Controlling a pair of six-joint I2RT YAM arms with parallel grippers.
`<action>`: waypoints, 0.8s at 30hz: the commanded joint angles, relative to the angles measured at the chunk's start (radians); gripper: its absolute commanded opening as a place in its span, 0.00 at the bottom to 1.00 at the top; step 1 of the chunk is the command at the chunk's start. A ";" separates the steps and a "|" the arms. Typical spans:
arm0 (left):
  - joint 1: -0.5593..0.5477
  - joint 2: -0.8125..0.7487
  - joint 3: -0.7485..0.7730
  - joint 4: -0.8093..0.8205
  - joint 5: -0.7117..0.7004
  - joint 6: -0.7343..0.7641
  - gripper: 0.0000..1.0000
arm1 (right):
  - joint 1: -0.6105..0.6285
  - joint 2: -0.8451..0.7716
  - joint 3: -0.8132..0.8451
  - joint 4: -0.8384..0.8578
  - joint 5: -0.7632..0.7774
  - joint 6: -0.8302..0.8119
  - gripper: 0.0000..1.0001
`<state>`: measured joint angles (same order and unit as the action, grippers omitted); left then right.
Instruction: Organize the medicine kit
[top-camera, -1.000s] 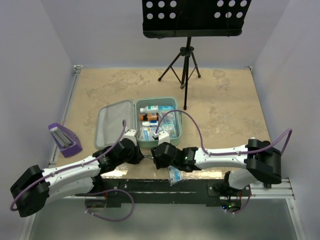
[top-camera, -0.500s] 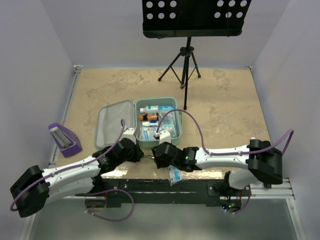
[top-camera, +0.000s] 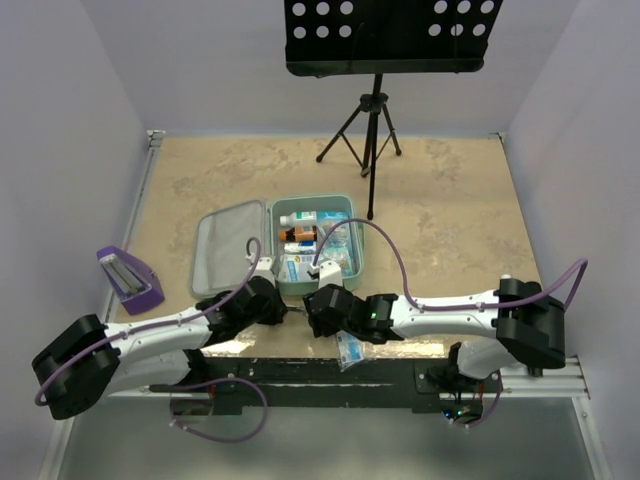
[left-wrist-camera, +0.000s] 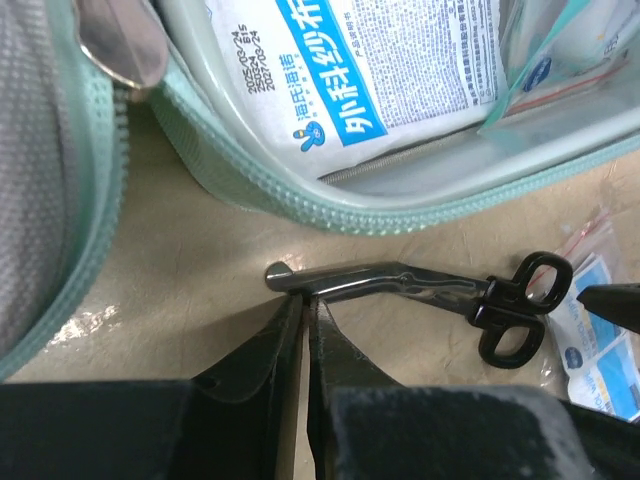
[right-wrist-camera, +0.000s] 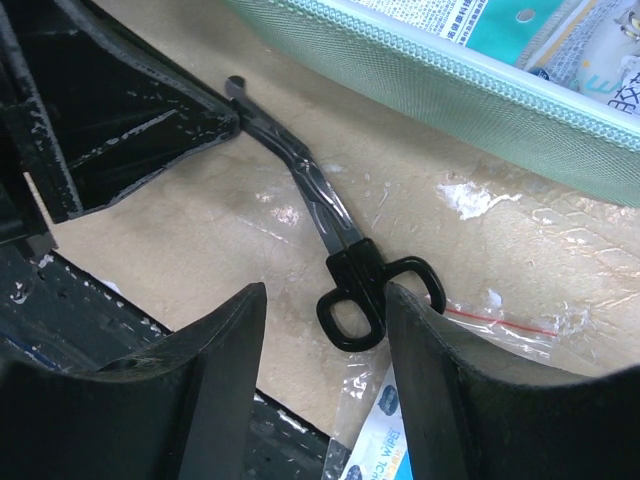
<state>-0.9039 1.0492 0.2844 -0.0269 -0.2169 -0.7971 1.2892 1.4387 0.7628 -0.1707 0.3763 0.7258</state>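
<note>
The mint-green medicine kit lies open, lid flat to the left, its tray full of packets and bottles. Black-handled scissors lie on the table just in front of the kit's near wall. My left gripper is shut, its tips touching the blade near the point. My right gripper is open and straddles the scissors' handle rings; its right finger hovers above one ring. In the top view both grippers meet at the table's near edge, left and right.
A clear bag with a blue wipe packet lies at the table's near edge under my right wrist. A purple holder stands at the left edge. A music stand's tripod stands behind the kit.
My left arm has sunk lower and its gripper has edged toward the scissors' tip. My right arm has barely moved.
</note>
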 joint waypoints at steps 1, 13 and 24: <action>-0.003 0.051 -0.001 -0.007 -0.006 -0.011 0.12 | 0.004 -0.001 0.027 0.007 0.024 0.017 0.56; -0.003 0.046 -0.005 -0.007 -0.009 -0.016 0.12 | 0.004 0.106 0.061 -0.042 0.064 0.018 0.56; -0.001 -0.083 -0.022 -0.028 -0.004 -0.017 0.18 | 0.004 0.112 0.156 -0.069 0.141 -0.031 0.61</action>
<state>-0.9039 1.0100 0.2691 -0.0330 -0.2165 -0.8021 1.2892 1.5837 0.8448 -0.2314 0.4480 0.7189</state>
